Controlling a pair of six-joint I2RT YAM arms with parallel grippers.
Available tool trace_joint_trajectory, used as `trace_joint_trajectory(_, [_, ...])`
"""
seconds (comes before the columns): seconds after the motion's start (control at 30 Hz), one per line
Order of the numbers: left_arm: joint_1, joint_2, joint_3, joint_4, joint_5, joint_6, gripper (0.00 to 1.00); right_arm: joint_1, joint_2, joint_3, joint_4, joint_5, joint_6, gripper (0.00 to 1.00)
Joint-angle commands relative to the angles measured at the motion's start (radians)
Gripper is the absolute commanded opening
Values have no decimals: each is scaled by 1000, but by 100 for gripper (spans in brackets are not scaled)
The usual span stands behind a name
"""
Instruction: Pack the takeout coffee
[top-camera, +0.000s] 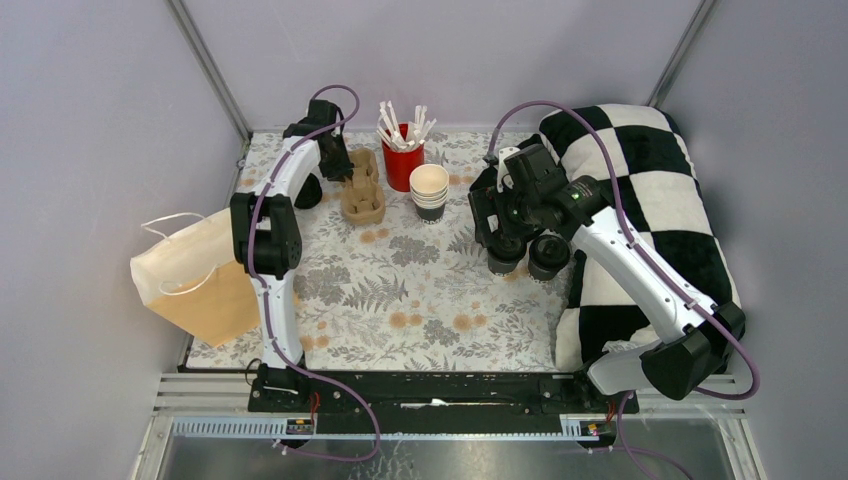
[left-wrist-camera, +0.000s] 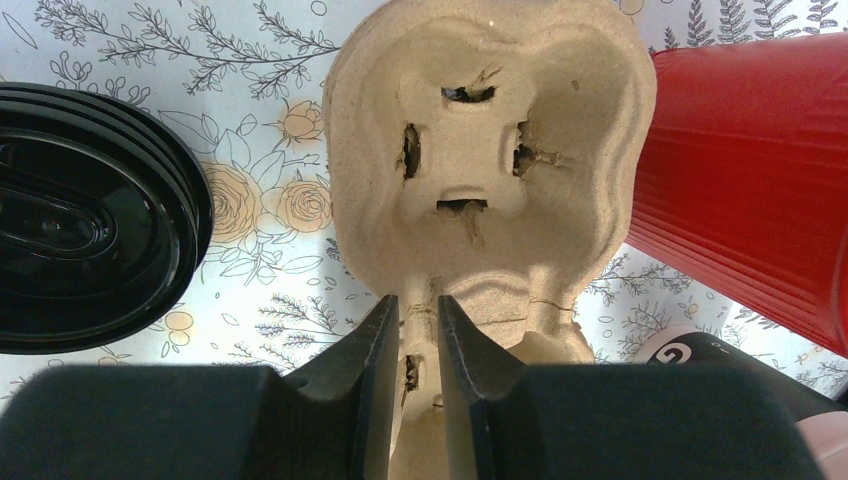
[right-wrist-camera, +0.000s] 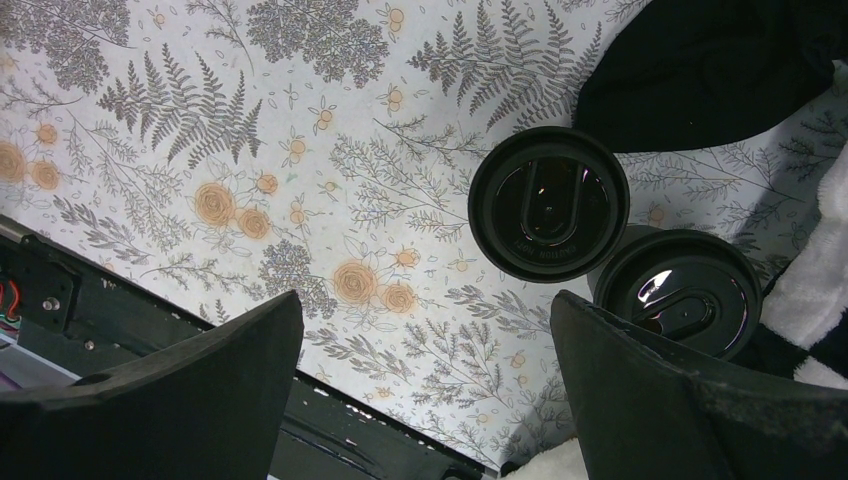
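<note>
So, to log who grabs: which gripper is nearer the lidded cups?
Right. The right gripper hangs open above the lidded cups; the left gripper, far off, hovers over the cardboard carrier.

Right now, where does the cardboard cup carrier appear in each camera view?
Top external: cardboard carrier at rear left, left of the red cup.
Left wrist: carrier fills the centre, below the left claw.
Right wrist: not in it.
Shared landmark: the red cup, right of the carrier in both.
</note>
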Motion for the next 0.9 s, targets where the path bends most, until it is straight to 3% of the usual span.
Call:
trace_joint_trajectory(0.0, [2,-3,22,16,-19,27,29,-7,4,10,27,-28,-3,100])
trace_joint_trajectory(0.53, [3,-21,-17,37,-12,33,21,-7,2,3,35,-45,10,100])
trace_joint_trajectory(0.87, [7,-85,-79,62,-71,19,30,-7,4,-1,37,-47,9,100])
